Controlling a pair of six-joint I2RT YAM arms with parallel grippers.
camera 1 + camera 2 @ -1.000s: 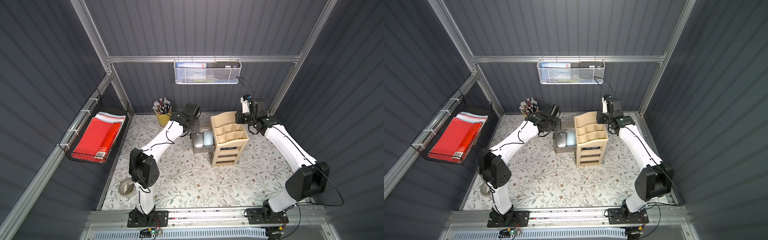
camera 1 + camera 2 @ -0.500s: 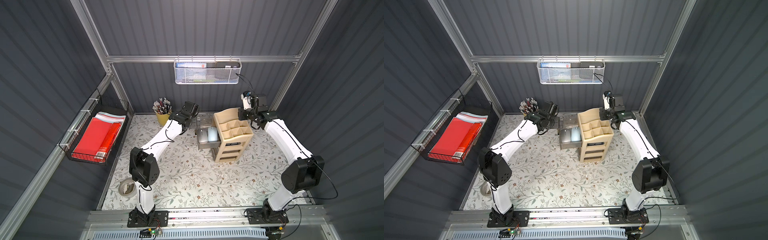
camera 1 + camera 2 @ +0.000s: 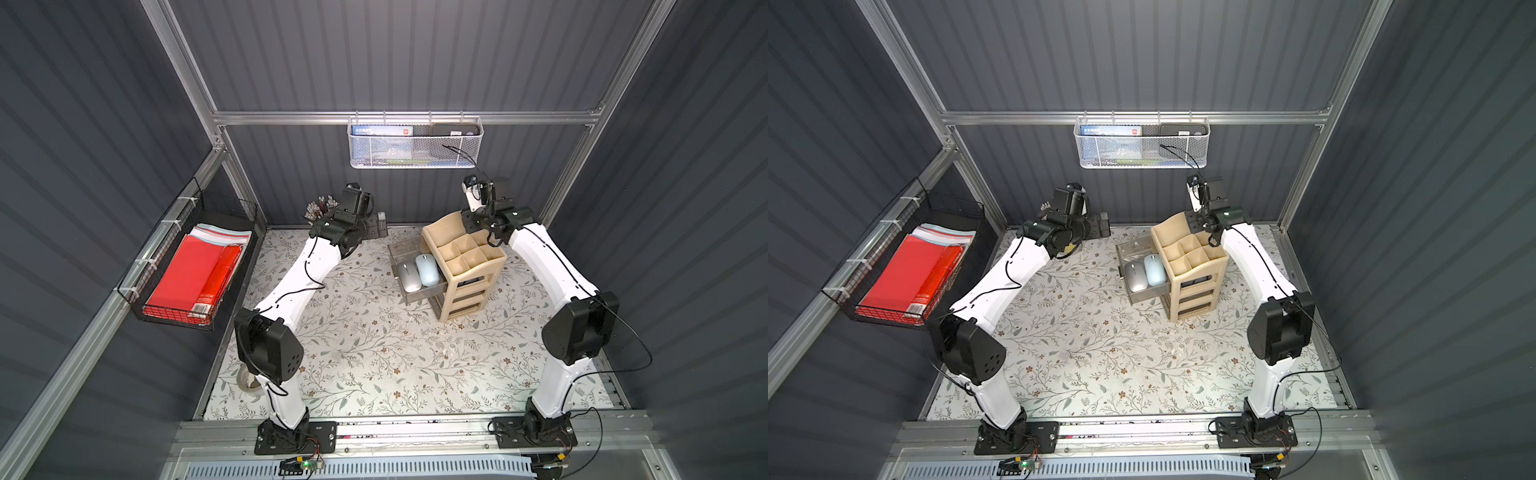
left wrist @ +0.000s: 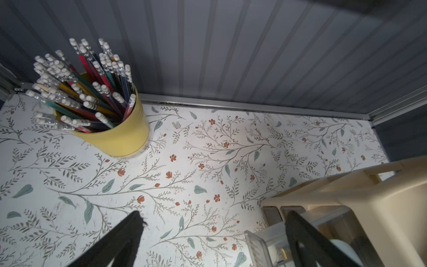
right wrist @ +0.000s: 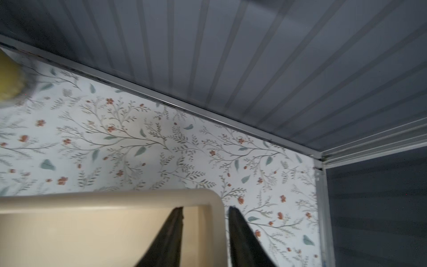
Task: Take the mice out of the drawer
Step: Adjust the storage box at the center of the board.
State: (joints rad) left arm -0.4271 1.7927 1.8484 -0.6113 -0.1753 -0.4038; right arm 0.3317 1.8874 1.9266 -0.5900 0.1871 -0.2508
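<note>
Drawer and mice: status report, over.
Left gripper open, empty, between pencil cup and drawer. Right gripper open astride the rim of the beige organizer. Silver mouse and pale blue mouse side by side in that open drawer. Nothing covering them.

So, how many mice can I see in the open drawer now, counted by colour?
Silver mouse: 1
Pale blue mouse: 1
Total: 2, lying side by side in the open drawer.
</note>
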